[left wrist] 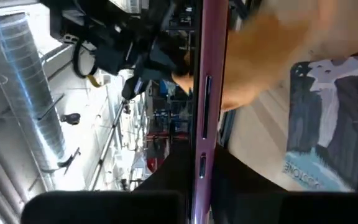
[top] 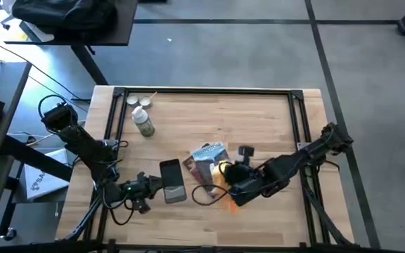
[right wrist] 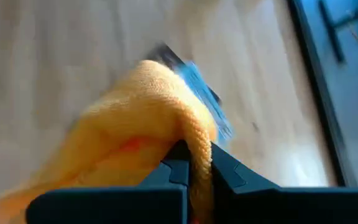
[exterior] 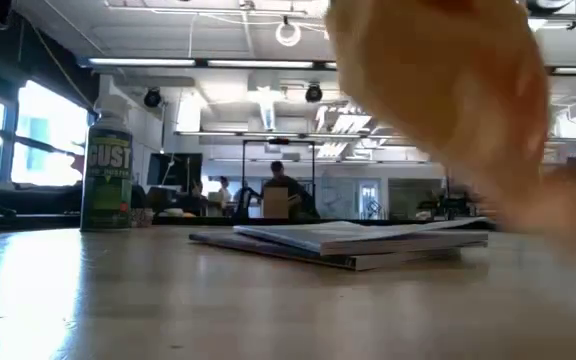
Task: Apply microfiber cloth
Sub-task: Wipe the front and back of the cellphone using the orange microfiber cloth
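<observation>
Pinching the microfiber cloth (right wrist: 148, 118) tight, the right pincer (right wrist: 194, 163) nears the phone (top: 172, 180) that the left pincer (top: 146, 187) clamps edgewise (a hard swipe could dislodge it).

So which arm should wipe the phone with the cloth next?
Probably the right: its pincer already pinches the microfiber cloth beside the phone, which the left pincer holds.
</observation>
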{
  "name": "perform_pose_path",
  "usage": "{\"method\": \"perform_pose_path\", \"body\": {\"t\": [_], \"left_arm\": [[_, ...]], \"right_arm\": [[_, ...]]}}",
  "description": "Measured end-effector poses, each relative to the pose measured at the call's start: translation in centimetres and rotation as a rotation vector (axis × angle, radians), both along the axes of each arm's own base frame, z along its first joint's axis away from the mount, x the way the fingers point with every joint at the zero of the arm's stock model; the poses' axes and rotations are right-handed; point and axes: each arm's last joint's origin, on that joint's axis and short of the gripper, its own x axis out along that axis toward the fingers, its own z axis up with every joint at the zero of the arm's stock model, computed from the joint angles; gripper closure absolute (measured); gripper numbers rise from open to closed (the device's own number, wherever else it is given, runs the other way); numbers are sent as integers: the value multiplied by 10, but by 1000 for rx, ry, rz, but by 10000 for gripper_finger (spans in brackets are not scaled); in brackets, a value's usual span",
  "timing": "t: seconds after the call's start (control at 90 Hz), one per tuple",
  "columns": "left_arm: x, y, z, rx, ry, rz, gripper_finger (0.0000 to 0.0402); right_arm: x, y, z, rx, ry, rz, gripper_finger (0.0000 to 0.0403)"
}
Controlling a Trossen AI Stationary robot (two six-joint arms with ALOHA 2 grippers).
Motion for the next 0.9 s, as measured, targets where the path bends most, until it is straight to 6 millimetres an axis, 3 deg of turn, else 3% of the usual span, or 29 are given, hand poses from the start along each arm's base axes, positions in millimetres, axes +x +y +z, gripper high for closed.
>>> {"method": "perform_pose_path", "body": {"t": [0.2,0.533,0.633,0.744,0.9], "left_arm": [[-2,0,-12,-65,46,1,392],[-10,8,-46,-147,236,18,392],[-12,9,-57,-196,311,5,392],[-12,8,-70,-205,371,18,392],[-8,5,-88,-153,437,19,392]], "right_arm": [[-14,-7,-2,-28,61,-148,403],[-22,-14,-6,-93,76,-222,403],[-32,-24,-25,-126,111,-271,403],[-52,-41,-60,-142,185,-384,403],[-81,-64,-102,-32,157,-555,403]]}}
